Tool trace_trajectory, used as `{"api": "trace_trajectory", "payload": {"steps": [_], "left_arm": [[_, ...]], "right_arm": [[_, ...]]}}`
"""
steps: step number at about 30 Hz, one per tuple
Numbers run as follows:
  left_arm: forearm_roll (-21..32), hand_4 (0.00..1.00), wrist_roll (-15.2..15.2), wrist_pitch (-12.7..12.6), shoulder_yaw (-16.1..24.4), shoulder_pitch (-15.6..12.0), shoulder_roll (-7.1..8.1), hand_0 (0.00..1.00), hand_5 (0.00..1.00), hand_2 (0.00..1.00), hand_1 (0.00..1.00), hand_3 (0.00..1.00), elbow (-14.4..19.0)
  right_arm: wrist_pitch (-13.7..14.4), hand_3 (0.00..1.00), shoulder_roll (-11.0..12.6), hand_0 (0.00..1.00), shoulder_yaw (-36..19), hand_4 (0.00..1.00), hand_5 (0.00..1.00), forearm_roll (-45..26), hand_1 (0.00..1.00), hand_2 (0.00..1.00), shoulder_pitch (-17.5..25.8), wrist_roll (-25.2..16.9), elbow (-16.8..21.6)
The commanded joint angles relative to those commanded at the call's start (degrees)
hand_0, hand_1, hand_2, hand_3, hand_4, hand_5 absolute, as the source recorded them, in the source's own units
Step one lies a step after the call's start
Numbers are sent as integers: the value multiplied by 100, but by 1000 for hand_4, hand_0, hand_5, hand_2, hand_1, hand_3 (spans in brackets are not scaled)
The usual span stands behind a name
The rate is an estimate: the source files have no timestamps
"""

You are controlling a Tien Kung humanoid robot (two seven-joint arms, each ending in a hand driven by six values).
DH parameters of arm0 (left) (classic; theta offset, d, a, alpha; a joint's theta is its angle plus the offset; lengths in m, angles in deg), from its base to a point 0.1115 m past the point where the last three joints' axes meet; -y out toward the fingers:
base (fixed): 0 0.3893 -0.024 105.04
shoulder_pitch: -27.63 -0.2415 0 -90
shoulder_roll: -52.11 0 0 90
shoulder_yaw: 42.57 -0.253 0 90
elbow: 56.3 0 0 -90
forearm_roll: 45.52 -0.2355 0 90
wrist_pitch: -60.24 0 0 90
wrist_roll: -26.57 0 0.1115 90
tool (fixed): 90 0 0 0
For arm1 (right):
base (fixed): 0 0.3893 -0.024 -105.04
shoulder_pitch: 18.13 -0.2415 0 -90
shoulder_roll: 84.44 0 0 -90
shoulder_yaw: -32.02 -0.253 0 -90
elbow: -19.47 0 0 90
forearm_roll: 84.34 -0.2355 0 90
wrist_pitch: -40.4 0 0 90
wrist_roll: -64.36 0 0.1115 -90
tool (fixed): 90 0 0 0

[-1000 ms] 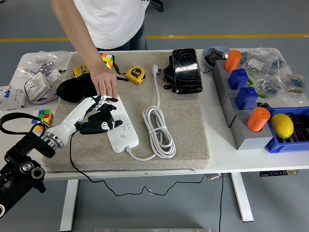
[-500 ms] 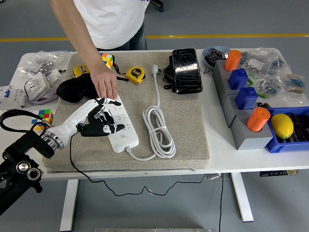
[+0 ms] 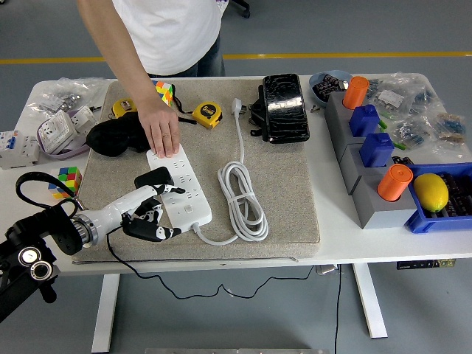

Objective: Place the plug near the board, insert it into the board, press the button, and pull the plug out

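Reaching in from the table's (image 3: 332,247) near-left corner, the left hand (image 3: 151,214) has its fingers just on the near side of a black plug (image 3: 153,178), which sits against the left edge of the white power strip (image 3: 179,188). The plug's black cable (image 3: 133,269) hangs off the table's near edge. The strip lies on the grey mat (image 3: 287,192), left of centre, with its own white cord (image 3: 242,199) coiled just beside it on the right. A person's hand (image 3: 161,129) presses flat on the strip's far end. Right arm isn't visible.
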Motion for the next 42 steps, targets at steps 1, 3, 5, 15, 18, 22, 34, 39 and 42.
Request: {"api": "trace_trajectory", "payload": {"steps": [1, 3, 5, 15, 18, 22, 34, 39, 42], "left_arm": [[-8, 748, 11, 9, -10, 2, 2, 48, 2, 141, 55, 952, 6], [-10, 748, 63, 39, -28, -1, 7, 48, 2, 141, 55, 952, 16], [-20, 760, 85, 56, -36, -12, 12, 50, 2, 141, 57, 942, 21], [-39, 761, 150, 103, -135, 11, -37, 50, 2, 141, 58, 938, -63], [-49, 761, 156, 102, -173, 9, -57, 50, 2, 141, 58, 934, -87], [-64, 761, 160, 115, -188, 15, -70, 50, 2, 141, 58, 934, -91], [-107, 765, 181, 122, -257, 60, -118, 49, 2, 141, 58, 928, -214], [-127, 766, 191, 118, -297, 85, -119, 49, 2, 142, 58, 927, -275], [-139, 763, 216, 132, -299, 81, -111, 48, 2, 143, 59, 922, -284]], "right_arm": [[0, 550, -3, 567, -2, 929, 469, -1, 660, 665, 3, 0, 0], [0, 550, -7, 567, -11, 929, 469, 5, 660, 665, 8, -1, 2], [0, 550, -9, 568, -14, 929, 470, 7, 660, 666, 11, -2, 3], [1, 550, -24, 567, -48, 929, 469, 14, 660, 666, 13, -2, 1], [0, 549, -22, 568, -46, 928, 468, 15, 660, 665, 16, -2, -1], [-1, 549, -23, 568, -47, 928, 468, 16, 660, 665, 21, -2, -1], [-1, 549, -22, 567, -64, 928, 466, 20, 660, 665, 18, -3, -2], [1, 550, -17, 567, -68, 927, 466, 26, 660, 665, 20, -6, -2], [-1, 550, -19, 567, -71, 927, 465, 30, 660, 665, 24, -6, -1]]}}
